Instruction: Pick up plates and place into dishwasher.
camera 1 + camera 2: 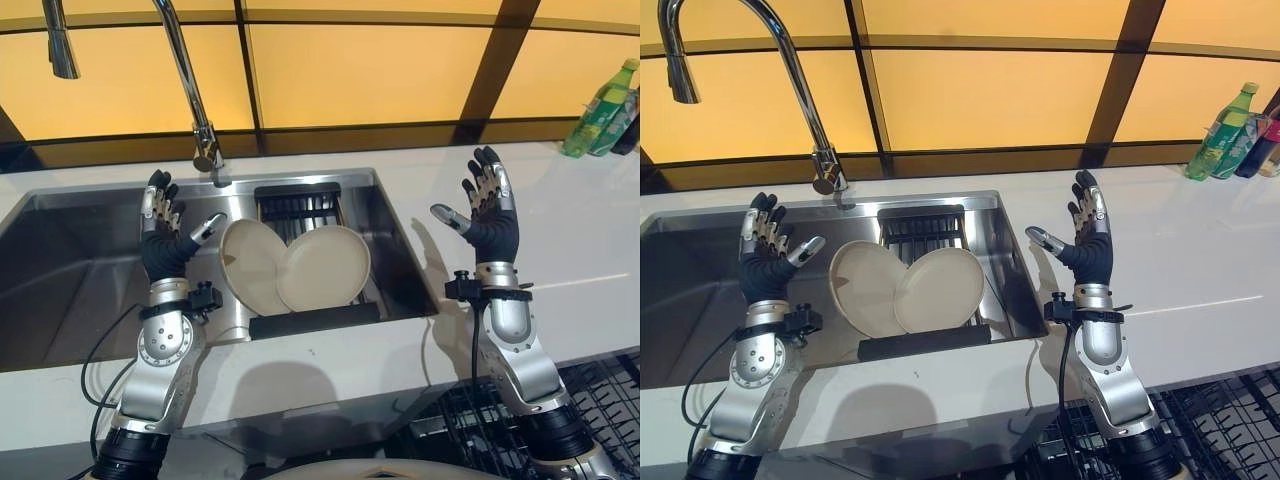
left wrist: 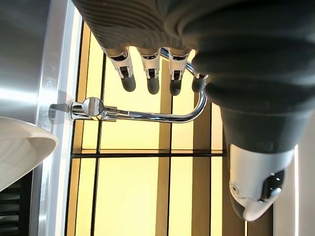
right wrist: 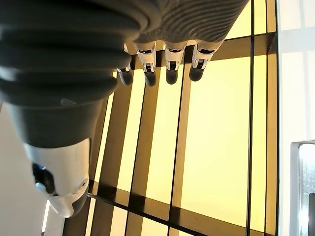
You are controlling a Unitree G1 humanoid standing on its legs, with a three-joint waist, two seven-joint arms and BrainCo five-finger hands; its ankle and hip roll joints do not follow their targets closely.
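Two cream plates (image 1: 295, 265) lean against each other on edge in a dark rack (image 1: 312, 318) at the right end of the steel sink (image 1: 70, 275), below the tall tap (image 1: 190, 85). Neither has been picked up. The left hand (image 1: 165, 235) is raised over the sink just beside the left plate, fingers straight and spread, thumb pointing toward the plate's rim, holding nothing. The right hand (image 1: 488, 215) is raised over the white counter (image 1: 580, 230) to the right of the sink, also spread and empty, well apart from the plates. A green bottle (image 1: 603, 108) stands at the far right of the counter. A wire dishwasher rack (image 1: 610, 405) shows below the counter edge by the right arm. The task looks to be at its start, with the reach for a plate not yet made. The next move probably calls for one hand to come down to a plate's upper rim and close thumb and fingers on it without knocking the other plate leaning against it.
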